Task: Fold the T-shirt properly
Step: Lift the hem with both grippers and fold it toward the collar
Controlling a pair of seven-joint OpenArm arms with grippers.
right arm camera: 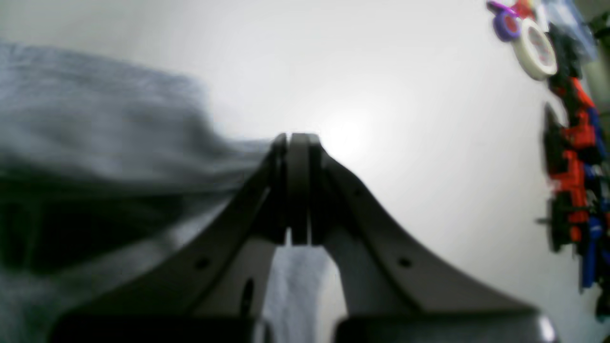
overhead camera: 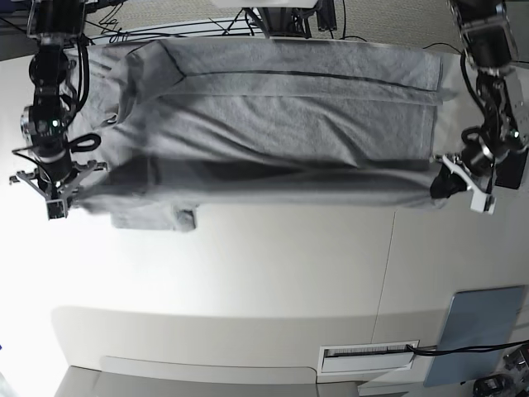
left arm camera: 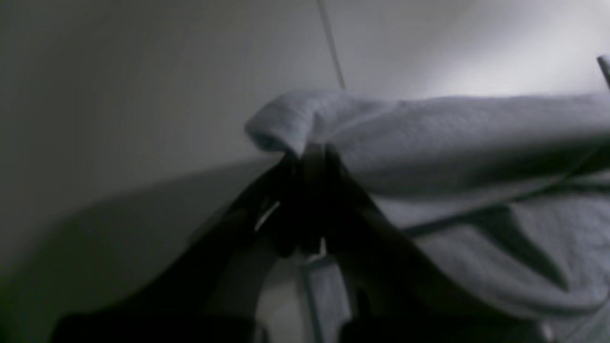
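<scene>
The heather-grey T-shirt [overhead camera: 273,116] lies spread across the far part of the white table, its plain side up. Its near edge is lifted and stretched between both grippers. My left gripper [overhead camera: 442,184], on the base view's right, is shut on one corner of that edge; in the left wrist view the jaws [left arm camera: 310,152] pinch a rolled fold of the T-shirt [left arm camera: 429,138]. My right gripper [overhead camera: 59,197], on the base view's left, is shut on the other corner; in the right wrist view the closed jaws [right arm camera: 298,143] hold the T-shirt [right arm camera: 95,124].
A sleeve part [overhead camera: 153,219] hangs onto the table below the lifted edge. A grey-blue panel [overhead camera: 475,335] and a white labelled strip [overhead camera: 368,356] lie at the near right. Tape rolls [right arm camera: 533,47] and red-and-blue clutter [right arm camera: 572,157] sit at the table's side.
</scene>
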